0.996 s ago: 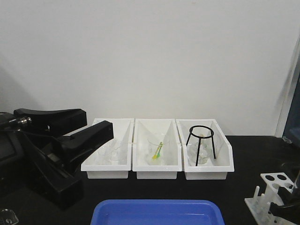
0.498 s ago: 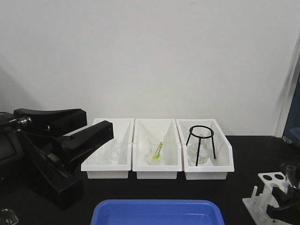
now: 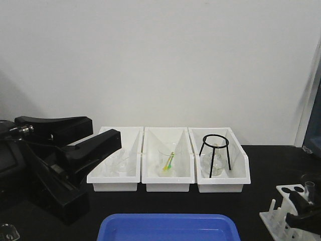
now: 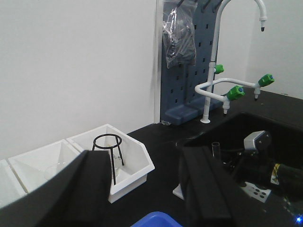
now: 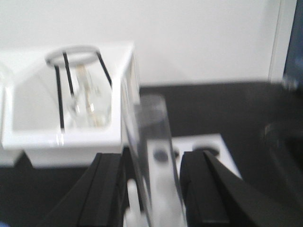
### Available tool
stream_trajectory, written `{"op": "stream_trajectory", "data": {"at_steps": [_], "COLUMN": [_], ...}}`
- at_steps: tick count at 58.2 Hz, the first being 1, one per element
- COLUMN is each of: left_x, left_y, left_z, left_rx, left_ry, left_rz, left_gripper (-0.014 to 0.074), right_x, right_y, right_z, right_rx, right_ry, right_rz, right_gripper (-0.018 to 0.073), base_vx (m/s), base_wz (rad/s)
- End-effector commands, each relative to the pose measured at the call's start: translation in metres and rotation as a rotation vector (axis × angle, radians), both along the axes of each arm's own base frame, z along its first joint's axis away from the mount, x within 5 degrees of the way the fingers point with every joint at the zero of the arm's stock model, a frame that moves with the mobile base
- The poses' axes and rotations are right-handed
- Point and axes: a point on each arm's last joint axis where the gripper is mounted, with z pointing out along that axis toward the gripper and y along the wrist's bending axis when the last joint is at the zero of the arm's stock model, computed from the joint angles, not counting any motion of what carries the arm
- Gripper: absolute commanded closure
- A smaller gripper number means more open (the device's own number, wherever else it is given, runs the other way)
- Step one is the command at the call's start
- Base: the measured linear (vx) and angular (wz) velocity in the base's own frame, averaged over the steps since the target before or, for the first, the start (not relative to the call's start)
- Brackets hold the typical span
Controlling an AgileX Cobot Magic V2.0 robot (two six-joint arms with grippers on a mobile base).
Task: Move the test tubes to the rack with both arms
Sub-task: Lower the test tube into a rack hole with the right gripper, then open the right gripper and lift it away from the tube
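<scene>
A clear test tube [image 5: 152, 156] stands a little tilted between the fingers of my right gripper [image 5: 155, 158], which is shut on it. The tube's lower end is out of view. Right behind it is the white rack [image 5: 208, 142] with its round holes. From the front, the tube [image 3: 309, 185] rises over the rack [image 3: 285, 207] at the table's right edge, held by the right gripper [image 3: 302, 201]. My left gripper [image 3: 104, 130] hangs open and empty at the far left. In its own view the right gripper frames the tube [image 4: 216, 149].
Three white bins [image 3: 168, 178] line the back; the middle one holds a beaker [image 3: 169, 160], the right one a black tripod stand [image 3: 215, 150] over glassware. A blue tray [image 3: 168, 227] lies at the front edge. A sink with a tap [image 4: 215, 80] lies beyond the rack.
The right gripper came in from the right edge with the test tube, which now stands over the rack a little lower than half a second ago. The left arm has not moved.
</scene>
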Motion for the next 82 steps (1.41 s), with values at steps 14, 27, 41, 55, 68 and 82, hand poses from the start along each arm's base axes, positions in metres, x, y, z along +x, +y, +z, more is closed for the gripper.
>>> {"op": "stream_trajectory", "data": {"at_steps": [14,27,41,55,68,82], "left_x": [-0.006,-0.004,-0.002,-0.002,-0.002,-0.002], "left_y": [0.003,0.005,0.011,0.013,0.013,0.013], "left_z": [0.022,0.013,-0.008,-0.013,-0.014,-0.014], "left_rx": [-0.089,-0.014,0.208,0.257,0.261,0.261], "left_ry": [-0.084,-0.006,0.109,0.137,0.143,0.143], "left_rz": [-0.021,0.01,0.066,0.075,0.076,0.076], "left_gripper": [0.0161,0.0188,0.0528,0.0618,0.0619,0.0619], "right_x": [-0.024,-0.069,-0.136,-0.167,-0.168,-0.168], "right_y": [0.005,0.021,0.035,0.043,0.044,0.044], "right_z": [0.098,0.157,0.185,0.192,0.192,0.192], "right_rx": [-0.058,-0.087,-0.171,-0.19,-0.158,-0.158], "right_ry": [-0.412,-0.469,-0.284,-0.265,-0.263,-0.263], "right_rz": [-0.006,0.021,-0.046,-0.055,-0.05,-0.05], "right_gripper": [0.0197,0.0314,0.0573,0.057,0.057,0.0567], "base_vx": [0.0,0.0,0.0,0.0,0.0,0.0], "base_wz": [0.0,0.0,0.0,0.0,0.0,0.0]}}
